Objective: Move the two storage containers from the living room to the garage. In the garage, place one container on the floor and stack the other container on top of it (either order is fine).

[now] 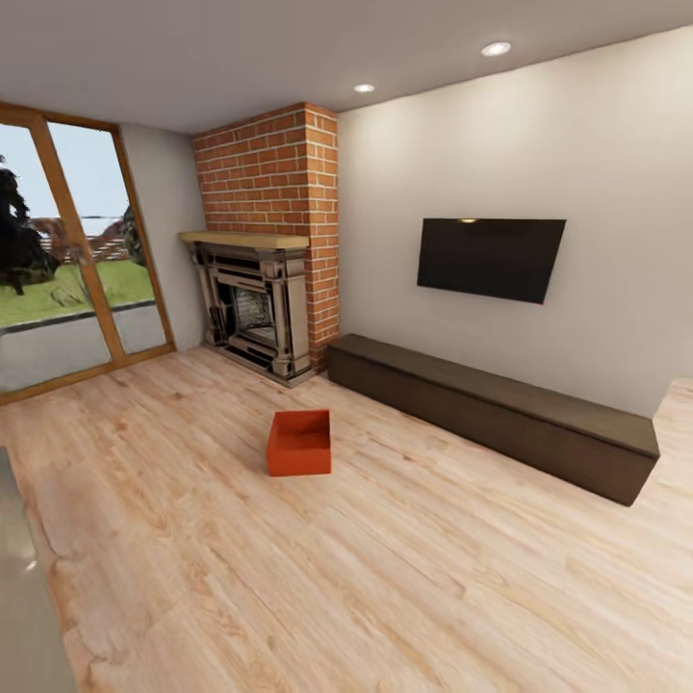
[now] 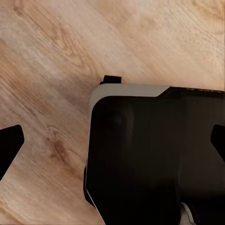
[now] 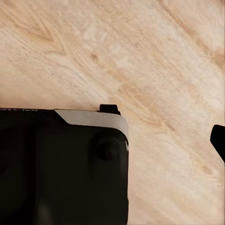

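Tub point(image 1: 299, 443) sits on the wood floor point(image 1: 385, 577) mid-room, open side up, well short of the fireplace point(image 1: 255, 308) & left of the long low cabinet point(image 1: 500, 414). Only one tub seen. Nothing holds it yet; I judge I'm facing it to drive up. Long axis looks to run away from me toward the fireplace, though foreshortened, can't be sure. Both wrist cams look down past my base point(image 2: 154, 154) at planks. Left fingertips point(image 2: 9, 145) sit wide apart, empty. Right: one tip point(image 3: 218, 140) at frame edge, spread can't tell.
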You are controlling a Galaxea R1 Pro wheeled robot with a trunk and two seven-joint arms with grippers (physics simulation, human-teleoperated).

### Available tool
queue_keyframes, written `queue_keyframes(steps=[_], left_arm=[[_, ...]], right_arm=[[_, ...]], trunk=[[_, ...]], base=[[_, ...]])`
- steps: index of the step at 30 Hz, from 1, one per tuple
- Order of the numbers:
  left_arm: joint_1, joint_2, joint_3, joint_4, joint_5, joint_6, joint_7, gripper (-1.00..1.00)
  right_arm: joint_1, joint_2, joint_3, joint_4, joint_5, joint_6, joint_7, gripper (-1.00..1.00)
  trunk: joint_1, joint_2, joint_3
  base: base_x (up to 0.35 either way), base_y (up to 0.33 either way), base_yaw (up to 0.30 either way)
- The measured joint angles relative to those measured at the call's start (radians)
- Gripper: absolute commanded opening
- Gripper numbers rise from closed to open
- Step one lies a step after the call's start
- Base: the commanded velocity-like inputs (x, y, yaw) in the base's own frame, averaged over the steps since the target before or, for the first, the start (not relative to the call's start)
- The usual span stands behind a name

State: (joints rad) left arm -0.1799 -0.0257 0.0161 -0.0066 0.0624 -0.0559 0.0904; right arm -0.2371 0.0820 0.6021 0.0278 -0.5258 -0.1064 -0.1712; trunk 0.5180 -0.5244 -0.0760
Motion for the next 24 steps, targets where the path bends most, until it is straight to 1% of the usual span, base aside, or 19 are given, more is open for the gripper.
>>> queue_keyframes(steps=[12, 16, 24], left_arm=[[0.000, 0.000, 0.001, 0.000, 0.000, 0.000, 0.000, 1.00], [0.000, 0.000, 0.000, 0.000, 0.000, 0.000, 0.000, 1.00], [0.000, -0.002, 0.000, 0.000, 0.000, 0.000, 0.000, 1.00]], right_arm=[[0.000, 0.000, 0.000, 0.000, 0.000, 0.000, 0.000, 1.00], [0.000, -0.001, -0.001, 0.000, -0.001, 0.000, 0.000, 1.00], [0.000, 0.000, 0.000, 0.000, -0.002, 0.000, 0.000, 1.00]], trunk=[[0.000, 0.000, 0.000], [0.000, 0.000, 0.000], [0.000, 0.000, 0.000]], base=[[0.326, 0.000, 0.266], [0.326, 0.000, 0.078], [0.326, 0.000, 0.008]])
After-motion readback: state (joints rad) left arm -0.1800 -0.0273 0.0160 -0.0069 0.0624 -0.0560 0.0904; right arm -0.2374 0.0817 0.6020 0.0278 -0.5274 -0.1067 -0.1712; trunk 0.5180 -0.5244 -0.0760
